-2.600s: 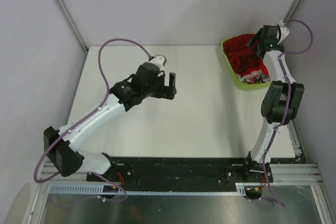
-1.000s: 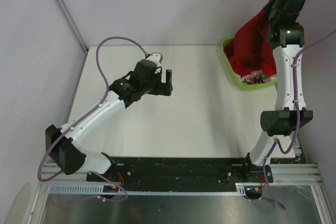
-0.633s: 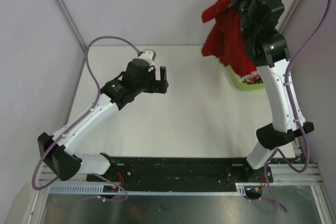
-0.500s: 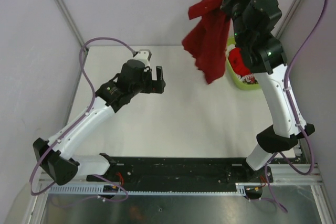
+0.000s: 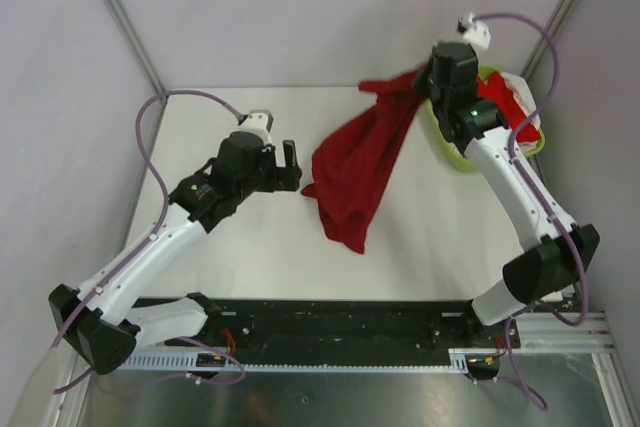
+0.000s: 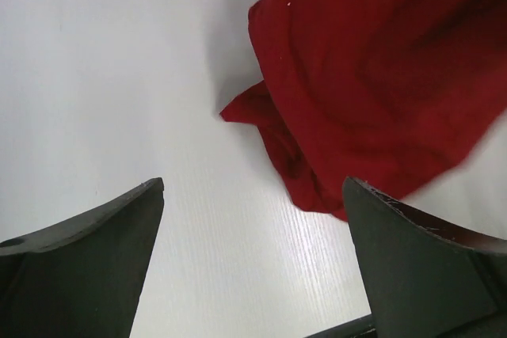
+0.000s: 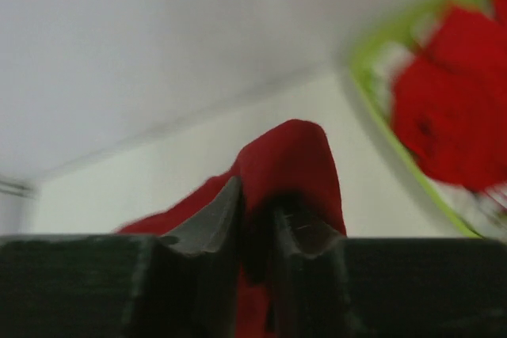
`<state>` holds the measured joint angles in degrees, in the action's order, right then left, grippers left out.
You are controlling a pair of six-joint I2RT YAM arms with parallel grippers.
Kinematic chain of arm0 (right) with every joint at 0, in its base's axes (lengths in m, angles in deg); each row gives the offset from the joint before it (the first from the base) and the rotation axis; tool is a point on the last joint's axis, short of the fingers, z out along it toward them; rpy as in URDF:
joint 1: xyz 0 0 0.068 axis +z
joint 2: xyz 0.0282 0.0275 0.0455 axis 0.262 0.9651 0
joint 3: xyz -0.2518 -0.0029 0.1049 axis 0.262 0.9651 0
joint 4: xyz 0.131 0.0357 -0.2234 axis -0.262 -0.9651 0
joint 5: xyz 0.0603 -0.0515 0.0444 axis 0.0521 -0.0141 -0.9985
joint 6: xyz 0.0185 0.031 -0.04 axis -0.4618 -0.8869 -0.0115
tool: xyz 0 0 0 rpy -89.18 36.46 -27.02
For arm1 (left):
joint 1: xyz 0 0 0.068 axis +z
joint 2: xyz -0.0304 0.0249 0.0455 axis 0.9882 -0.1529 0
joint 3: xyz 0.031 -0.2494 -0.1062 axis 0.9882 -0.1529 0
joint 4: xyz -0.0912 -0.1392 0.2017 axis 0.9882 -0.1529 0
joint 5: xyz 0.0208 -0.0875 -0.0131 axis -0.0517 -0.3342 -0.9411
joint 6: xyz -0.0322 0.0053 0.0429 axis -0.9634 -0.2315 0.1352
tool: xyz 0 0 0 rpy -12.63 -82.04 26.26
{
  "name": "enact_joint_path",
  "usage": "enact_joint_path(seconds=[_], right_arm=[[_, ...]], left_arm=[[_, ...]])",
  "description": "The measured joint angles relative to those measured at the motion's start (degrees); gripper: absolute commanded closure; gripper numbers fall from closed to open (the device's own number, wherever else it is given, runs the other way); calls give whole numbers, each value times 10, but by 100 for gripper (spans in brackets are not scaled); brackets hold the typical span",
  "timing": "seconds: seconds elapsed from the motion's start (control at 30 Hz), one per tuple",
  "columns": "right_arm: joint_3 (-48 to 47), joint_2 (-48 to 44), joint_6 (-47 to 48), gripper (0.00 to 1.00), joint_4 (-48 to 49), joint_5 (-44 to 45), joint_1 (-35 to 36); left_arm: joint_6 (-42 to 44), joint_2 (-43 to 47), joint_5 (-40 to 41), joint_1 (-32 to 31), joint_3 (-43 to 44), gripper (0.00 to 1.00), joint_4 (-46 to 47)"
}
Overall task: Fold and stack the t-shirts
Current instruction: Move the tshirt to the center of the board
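1. Crimson t-shirt (image 5: pixel 355 172): its near end lay crumpled on the table (image 5: pixel 420 247), well left of the lime-green basket (image 5: pixel 452 160). From there the cloth ran up in a slanting drape toward the basket.
2. Also left of the basket, just beside the shirt's left edge, the left pincer (image 5: pixel 290 165) hovered over the table. Its fingers were spread wide with nothing between them.
3. Above the basket's left rim was the right pincer (image 7: pixel 255 199). Its fingers (image 7: pixel 210 215) stood almost together, with a fold of the crimson t-shirt nipped between them.
4. Inside the basket lay the brighter red t-shirts (image 5: pixel 505 102), with a little white fabric toward the far rim.
5. The step in hand looked like laying the shirt out for folding. It would go best if the right pincer carried its fold well away from the basket and low to the table before letting go, so that nothing trailed over the rim. The left pincer should take a free edge or corner, not the bunched middle, so that both could draw the cloth flat.
6. The right arm hid the grip from above, and the right wrist view was blurred. Which part of the shirt was gripped could not be told. Nor could the number of shirts in the basket, or whether the drape touched the rim.
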<state>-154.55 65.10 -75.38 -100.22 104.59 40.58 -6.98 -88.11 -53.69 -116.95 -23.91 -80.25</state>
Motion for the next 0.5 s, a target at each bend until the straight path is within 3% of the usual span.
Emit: enact_joint_path(seconds=[0.1, 0.2, 0.3, 0.5], right_arm=[[131, 13, -62, 35, -19, -71, -96], [203, 58, -90, 19, -62, -120, -164], [233, 77, -93, 14, -104, -133, -163], [241, 42, -90, 16, -112, -113, -44]], left_arm=[[-5, -1, 1, 1, -22, 1, 0], [-14, -8, -4, 2, -41, 2, -1], [-25, -29, -16, 2, -57, 4, 1], [-50, -68, -45, 2, -99, 10, 28]])
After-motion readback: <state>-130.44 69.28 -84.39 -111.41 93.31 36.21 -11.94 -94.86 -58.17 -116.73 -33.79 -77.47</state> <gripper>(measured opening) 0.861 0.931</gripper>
